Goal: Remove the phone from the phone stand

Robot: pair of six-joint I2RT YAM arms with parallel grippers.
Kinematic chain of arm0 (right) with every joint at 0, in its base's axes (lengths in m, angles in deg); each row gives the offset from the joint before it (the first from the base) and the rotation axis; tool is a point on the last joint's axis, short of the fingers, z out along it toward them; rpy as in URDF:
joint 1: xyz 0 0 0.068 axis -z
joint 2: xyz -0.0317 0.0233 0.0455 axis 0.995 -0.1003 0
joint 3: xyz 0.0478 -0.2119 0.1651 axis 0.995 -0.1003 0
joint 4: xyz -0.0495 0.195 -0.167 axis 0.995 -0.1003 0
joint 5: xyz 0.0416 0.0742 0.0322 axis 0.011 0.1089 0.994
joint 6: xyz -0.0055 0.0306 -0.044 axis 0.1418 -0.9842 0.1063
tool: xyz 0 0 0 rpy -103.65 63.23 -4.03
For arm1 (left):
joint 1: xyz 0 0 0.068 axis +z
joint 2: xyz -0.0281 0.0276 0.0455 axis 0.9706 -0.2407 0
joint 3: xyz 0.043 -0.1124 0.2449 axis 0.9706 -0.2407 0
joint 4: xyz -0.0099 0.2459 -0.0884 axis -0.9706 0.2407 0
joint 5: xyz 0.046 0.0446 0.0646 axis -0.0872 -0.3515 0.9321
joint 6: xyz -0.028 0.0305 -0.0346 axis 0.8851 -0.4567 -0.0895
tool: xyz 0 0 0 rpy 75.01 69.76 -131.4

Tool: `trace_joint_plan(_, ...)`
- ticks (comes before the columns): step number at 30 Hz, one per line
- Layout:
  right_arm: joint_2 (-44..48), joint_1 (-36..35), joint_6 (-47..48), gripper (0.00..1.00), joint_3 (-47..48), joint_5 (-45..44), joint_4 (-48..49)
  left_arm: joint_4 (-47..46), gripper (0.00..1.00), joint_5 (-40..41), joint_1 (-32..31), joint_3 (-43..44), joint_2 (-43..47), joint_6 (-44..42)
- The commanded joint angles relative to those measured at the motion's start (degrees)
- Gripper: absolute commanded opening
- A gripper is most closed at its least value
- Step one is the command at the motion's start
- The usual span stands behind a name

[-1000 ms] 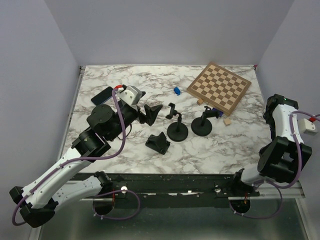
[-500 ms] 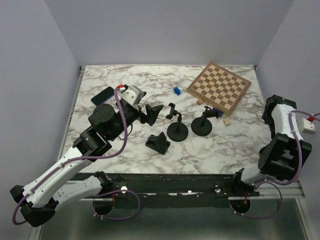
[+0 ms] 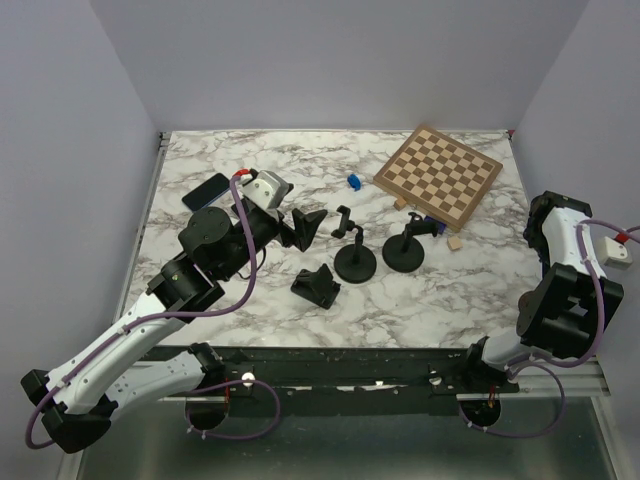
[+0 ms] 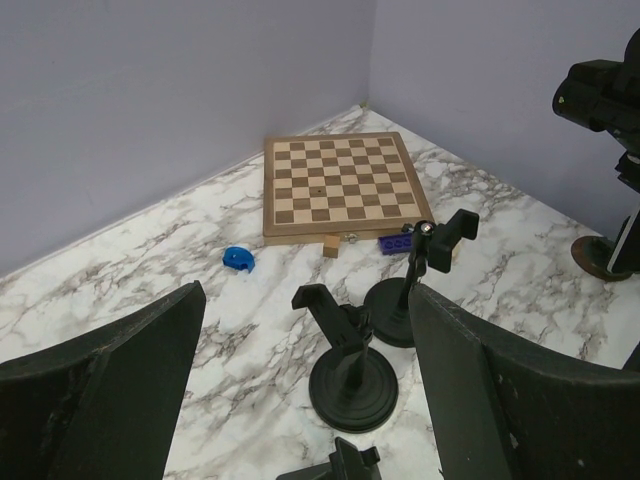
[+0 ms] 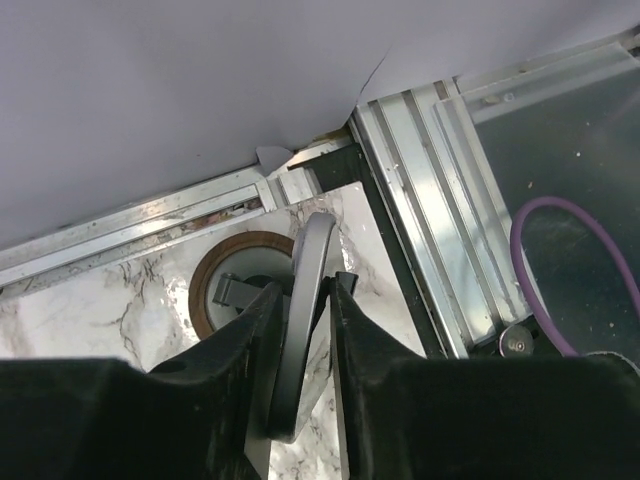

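Observation:
The phone (image 5: 310,250) is a thin dark slab seen edge-on in the right wrist view. It stands upright on a phone stand with a round wood-rimmed base (image 5: 241,241) at the table's right edge. My right gripper (image 5: 308,285) has one jaw against each face of the phone. In the top view the right gripper (image 3: 545,215) sits at the far right and hides the phone and stand. The left wrist view shows that stand's base (image 4: 598,258) at its right border. My left gripper (image 4: 303,295) hangs open over the table's middle (image 3: 305,225), holding nothing.
Two black clamp stands (image 3: 354,262) (image 3: 403,252) and a black wedge stand (image 3: 316,285) stand mid-table. A chessboard (image 3: 438,175) lies at the back right, with a blue piece (image 3: 353,181) near it. Another dark phone (image 3: 204,190) lies flat at the back left. A metal rail (image 5: 430,200) borders the table.
My left arm shifts slightly forward. The right arm settles a little lower at the table's right edge.

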Motion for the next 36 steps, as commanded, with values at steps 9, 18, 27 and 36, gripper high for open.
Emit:
trace_joint_plan(9, 2.82, 0.35, -1.69, 0.17, 2.82, -3.73, -3.78, -0.16, 0.91, -0.17, -0.29, -0.06, -0.34, 0.07)
trace_joint_plan(18, 8.15, 0.34, 6.45, 0.01, 8.43, -3.82, -3.84, -0.07, 0.91, 0.01, -0.28, -0.05, -0.83, -0.01)
trace_joint_plan(27, 14.93, 0.2, 35.95, 0.01, 13.18, 5.3, 9.82, -0.01, 0.91, 1.13, -0.3, -0.14, -1.13, -0.32)
trace_joint_plan(36, 20.86, -12.02, 55.56, 0.01, 13.03, 21.32, 26.54, -0.27, 0.91, 4.63, -0.29, -0.58, -1.29, -1.55)
